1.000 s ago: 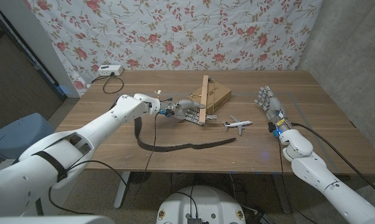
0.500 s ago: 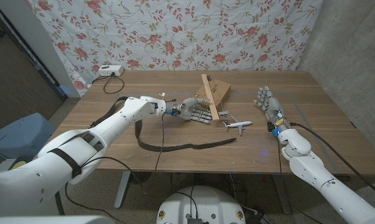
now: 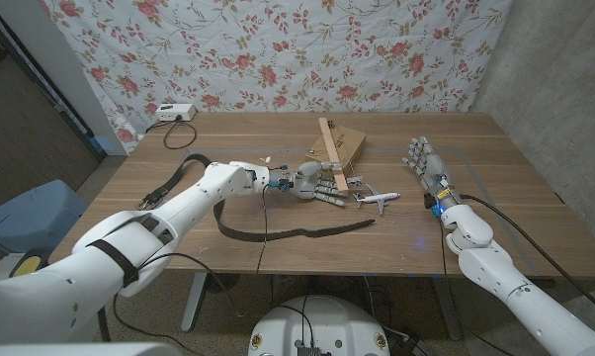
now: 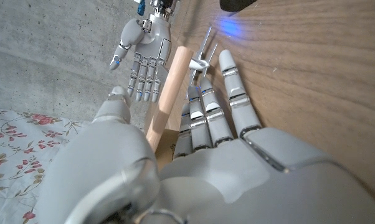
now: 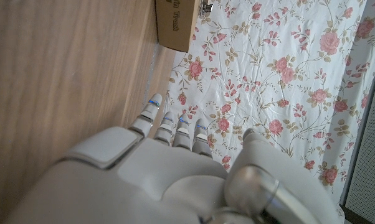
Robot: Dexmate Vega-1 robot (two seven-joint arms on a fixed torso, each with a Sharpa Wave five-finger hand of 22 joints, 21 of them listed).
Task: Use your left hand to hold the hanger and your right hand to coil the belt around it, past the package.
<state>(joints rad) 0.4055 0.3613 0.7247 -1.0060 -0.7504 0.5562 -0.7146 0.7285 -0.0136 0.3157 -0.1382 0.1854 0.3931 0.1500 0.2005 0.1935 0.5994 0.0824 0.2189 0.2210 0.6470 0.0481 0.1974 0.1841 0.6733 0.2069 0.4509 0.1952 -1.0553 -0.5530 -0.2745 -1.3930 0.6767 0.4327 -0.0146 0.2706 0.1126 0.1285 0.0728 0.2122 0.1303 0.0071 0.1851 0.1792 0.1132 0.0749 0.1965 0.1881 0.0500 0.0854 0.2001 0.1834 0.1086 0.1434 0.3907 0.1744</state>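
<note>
- Hanger first: the pale wooden hanger bar (image 3: pixel 332 150) slopes across the brown cardboard package (image 3: pixel 343 147), and my left hand (image 3: pixel 315 182) reaches its near end, fingers (image 4: pixel 207 115) extended across it, not yet closed.
- If I close now, I judge the bar could roll off that package.
- My right hand (image 3: pixel 428 166) stands open and empty, well right of the package.
- The dark leather belt (image 3: pixel 278 229) lies nearer me than the package; reaching across could knock the small white toy aeroplane (image 3: pixel 377 198).

The wooden hanger (image 3: pixel 332 155) is a pale bar lying aslant near the bench's middle, its far end over the brown cardboard package (image 3: pixel 343 147) toward the far edge. The dark belt (image 3: pixel 278 233) trails in a long curve along the bench's near-left part.
</note>
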